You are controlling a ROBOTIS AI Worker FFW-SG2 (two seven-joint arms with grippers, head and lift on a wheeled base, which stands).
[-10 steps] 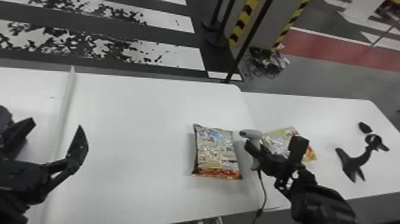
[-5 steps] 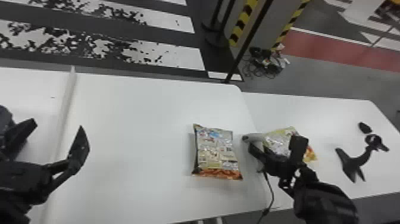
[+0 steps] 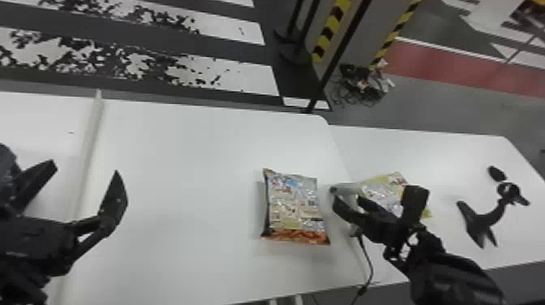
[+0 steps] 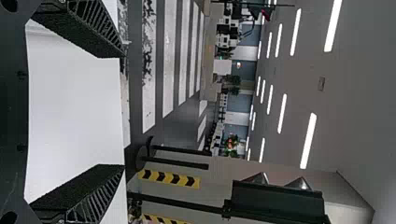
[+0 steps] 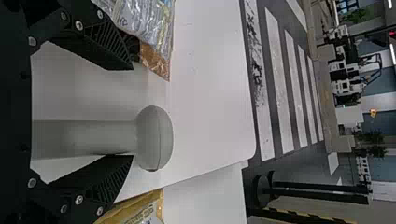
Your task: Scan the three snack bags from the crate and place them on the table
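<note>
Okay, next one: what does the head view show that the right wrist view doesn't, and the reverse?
Head view: the open left gripper, the cable trailing over the table's near edge, and a black stand-like object on the right-hand table.
Right wrist view: greenery and equipment across the room.
Both: the open right gripper with the gray scanner between its fingers, two snack bags on either side, white tabletops and floor stripes.

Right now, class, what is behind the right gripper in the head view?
Partly behind the right gripper lies a snack bag. Its upper part shows; whatever the gripper covers cannot be seen.
</note>
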